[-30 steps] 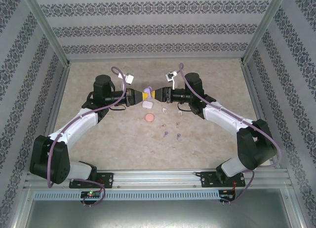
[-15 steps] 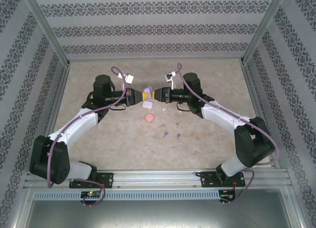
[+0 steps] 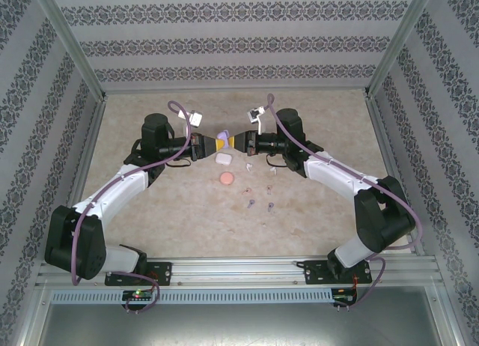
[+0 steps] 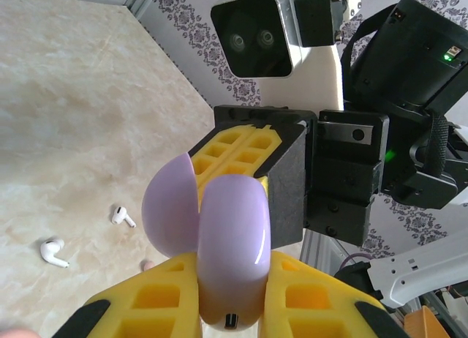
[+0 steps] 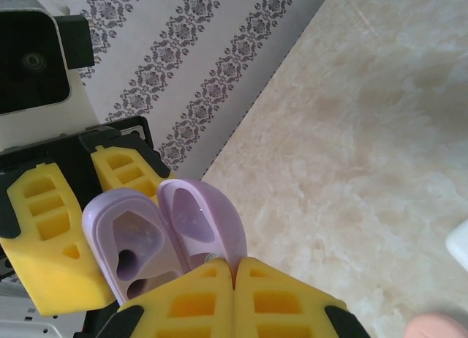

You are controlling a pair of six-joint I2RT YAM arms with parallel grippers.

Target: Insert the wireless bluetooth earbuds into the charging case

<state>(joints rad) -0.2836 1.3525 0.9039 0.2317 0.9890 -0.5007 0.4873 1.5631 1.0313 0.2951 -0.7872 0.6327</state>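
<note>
- The left claw (image 4: 234, 283) pinches the purple charging case (image 4: 232, 243) by its body, one yellow finger on either side, and holds it off the desk (image 3: 322, 114).
- The case's lid (image 5: 199, 215) stands swung open, and two dark hollows inside the body show in the right wrist view.
- The right claw (image 5: 234, 268) meets the left one tip to tip. Its fingers are pressed together with no gap, tips against the lid's lower rim — whether they nip that rim I cannot tell.
- The earbuds lie loose on the desk on the base side of both claws. Two white earbuds (image 4: 50, 250) are closest to the claws, and two purple earbuds (image 3: 252, 205) are farther toward the arm bases.
- A white case (image 3: 223, 158) sits just below the meeting claws — a pink case (image 3: 226, 179) lies just past it.
</note>
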